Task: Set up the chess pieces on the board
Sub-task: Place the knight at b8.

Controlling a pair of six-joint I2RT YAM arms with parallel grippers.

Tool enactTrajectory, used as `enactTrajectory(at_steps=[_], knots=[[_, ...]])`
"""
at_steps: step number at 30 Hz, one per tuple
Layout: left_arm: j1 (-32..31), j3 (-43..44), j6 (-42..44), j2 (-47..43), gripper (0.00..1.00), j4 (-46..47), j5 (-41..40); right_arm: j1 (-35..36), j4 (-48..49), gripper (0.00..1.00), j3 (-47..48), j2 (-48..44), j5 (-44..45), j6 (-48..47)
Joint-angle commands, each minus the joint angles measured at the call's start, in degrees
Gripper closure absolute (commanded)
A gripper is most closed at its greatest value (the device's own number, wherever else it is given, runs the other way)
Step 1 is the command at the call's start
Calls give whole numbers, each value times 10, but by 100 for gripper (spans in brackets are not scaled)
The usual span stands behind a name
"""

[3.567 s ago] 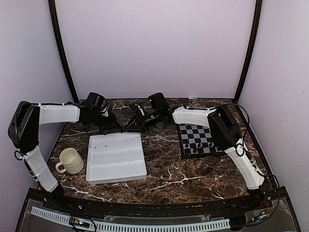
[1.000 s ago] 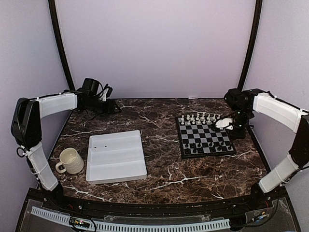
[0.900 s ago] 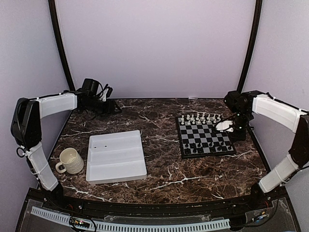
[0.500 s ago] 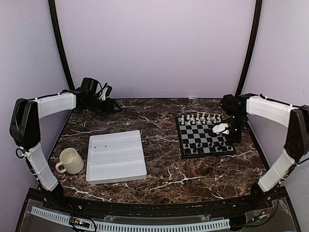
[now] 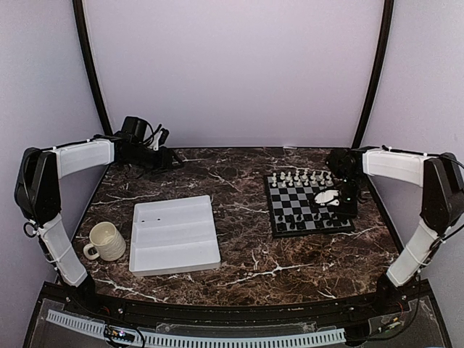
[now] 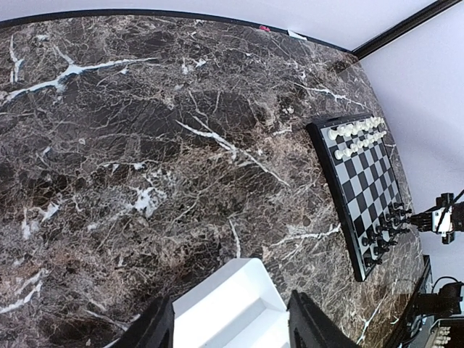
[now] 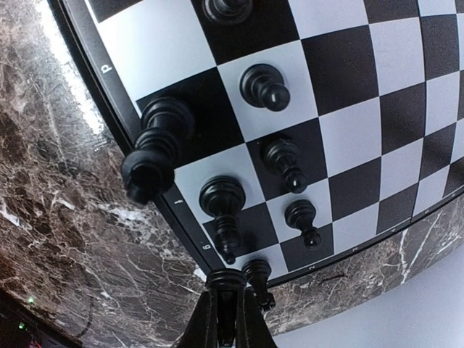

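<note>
Begins at the far left with the left gripper, held high toward the back of the table. Shows its fingers spread apart with nothing between them, only a corner of the white tray below. Passes the mug just left of that tray, both well apart from the work.

Moves right to the board. Finds the white chess pieces lined up in the two far rows and the black chess pieces gathered along the near rows.

Ends at the right gripper, low over the board's right side among the black men. Shows its fingers closed on a black chess piece, tips just beside a small black piece at the board's corner. One black piece looks to be pinched between them.

Looks like late work on the black ranks, right-hand side. Calls next for a slow, fine settling of that corner piece onto the middle of its square. Calls then for a straight lift clear, without brushing the close-packed neighbours.
</note>
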Motion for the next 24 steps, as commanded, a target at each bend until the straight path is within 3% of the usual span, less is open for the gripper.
enactTrajectory(at_steps=[1,24], knots=[[-4,-3,-2,-14,44,8,12,-3,17,96,-6,9,-2,8],[-7,5,-1,1,42,-2,20,-3,45,88,-13,36,10,8]])
